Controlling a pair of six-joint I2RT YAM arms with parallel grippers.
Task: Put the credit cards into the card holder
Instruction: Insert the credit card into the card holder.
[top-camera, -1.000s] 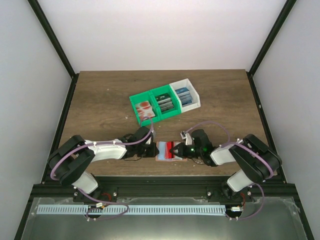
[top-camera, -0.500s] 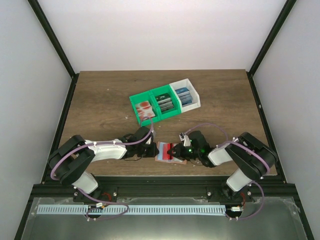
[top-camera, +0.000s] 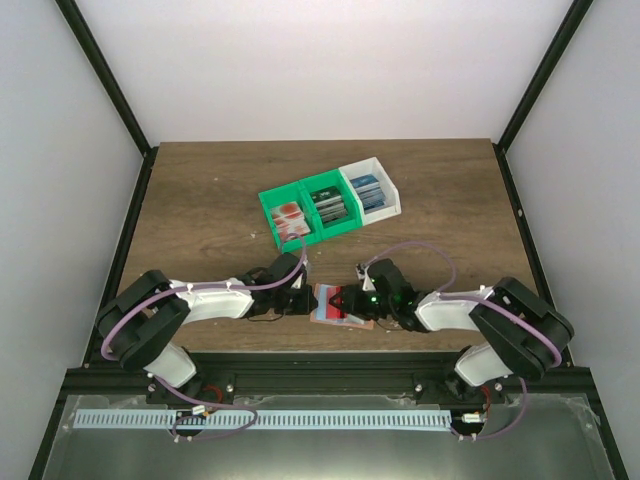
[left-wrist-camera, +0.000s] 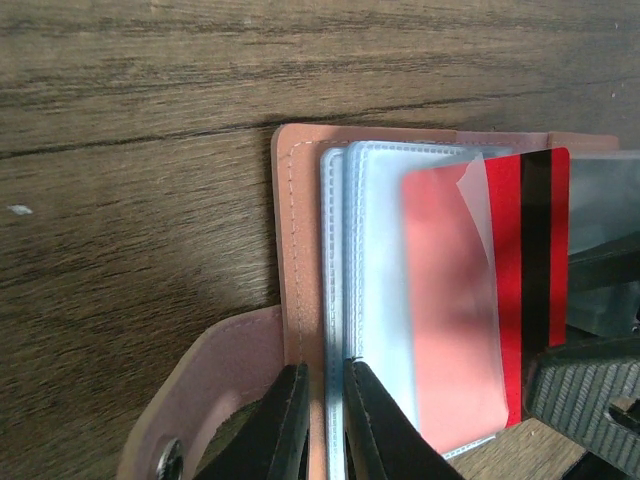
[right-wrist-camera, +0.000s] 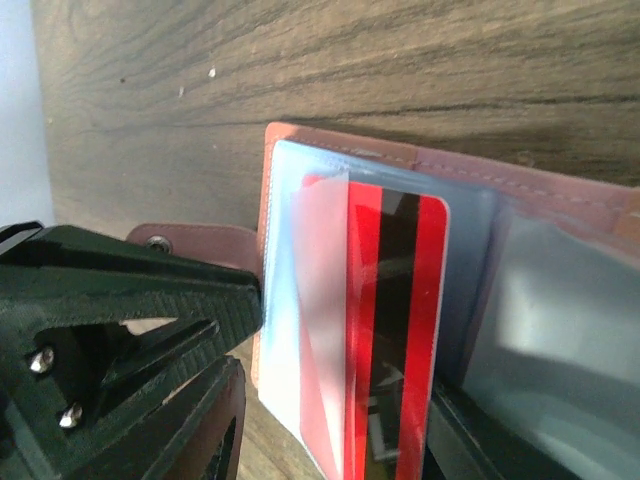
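The right gripper (right-wrist-camera: 340, 400) has just sprung apart, releasing the red card (right-wrist-camera: 395, 300) half tucked into the holder (left-wrist-camera: 300, 250) at the table's (top-camera: 200, 200) six o'clock. The left gripper (left-wrist-camera: 322, 420) stays clamped on the holder's edge; the card likely needs nudging home.

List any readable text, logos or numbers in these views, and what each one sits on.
No text can be read in any view.
red card: only red faces and a black stripe show, no legible print.
card holder: plain leather edge and clear sleeves, no lettering visible.
stacked cards in the green bins: too small to read from the top camera.
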